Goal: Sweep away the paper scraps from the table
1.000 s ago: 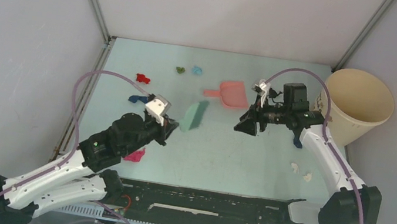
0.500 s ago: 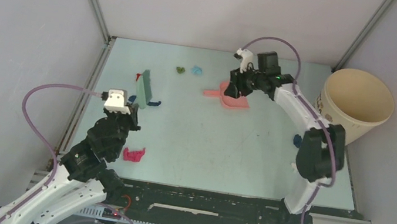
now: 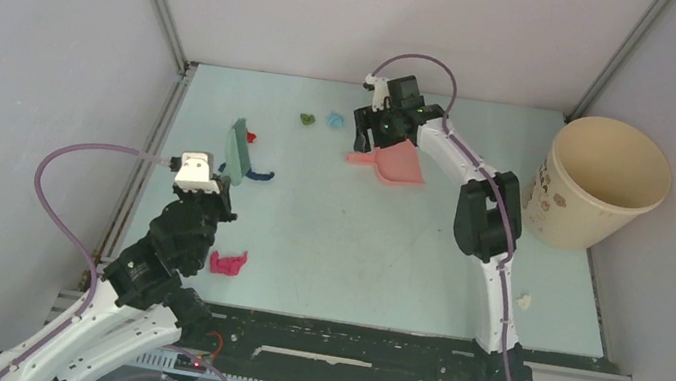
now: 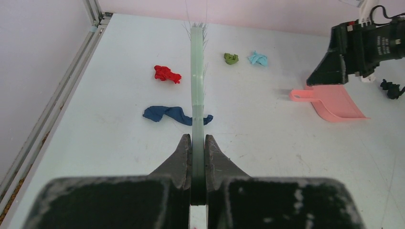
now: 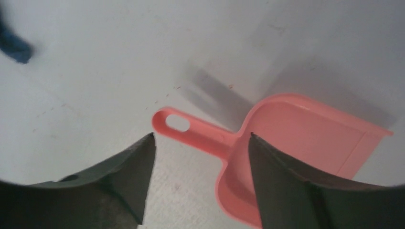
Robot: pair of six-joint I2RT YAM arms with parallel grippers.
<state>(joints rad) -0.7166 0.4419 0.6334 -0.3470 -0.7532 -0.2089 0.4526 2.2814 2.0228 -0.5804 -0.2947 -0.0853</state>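
The teal-green brush (image 3: 239, 148) stands on edge, gripped in my shut left gripper (image 3: 216, 190); in the left wrist view the brush (image 4: 197, 81) runs straight ahead from the gripper (image 4: 195, 143). A dark blue scrap (image 4: 165, 113) lies under the brush, and a red scrap (image 4: 167, 74) lies near it. Green (image 3: 306, 119) and light blue (image 3: 333, 119) scraps lie farther back. A magenta scrap (image 3: 227, 262) lies near the left arm. A white scrap (image 3: 524, 301) lies at the right. My right gripper (image 5: 200, 143) is open, its jaws above the handle of the salmon-pink dustpan (image 5: 296, 143).
A large beige cup (image 3: 601, 182) stands at the table's right edge. The table (image 3: 356, 244) has metal rails on its left side and grey walls around it. The right arm stretches across the table's right half to the dustpan (image 3: 391, 161).
The left gripper carried the brush from the table's middle to the left, over the dark blue scrap. The right arm swung back and left, over the dustpan handle.
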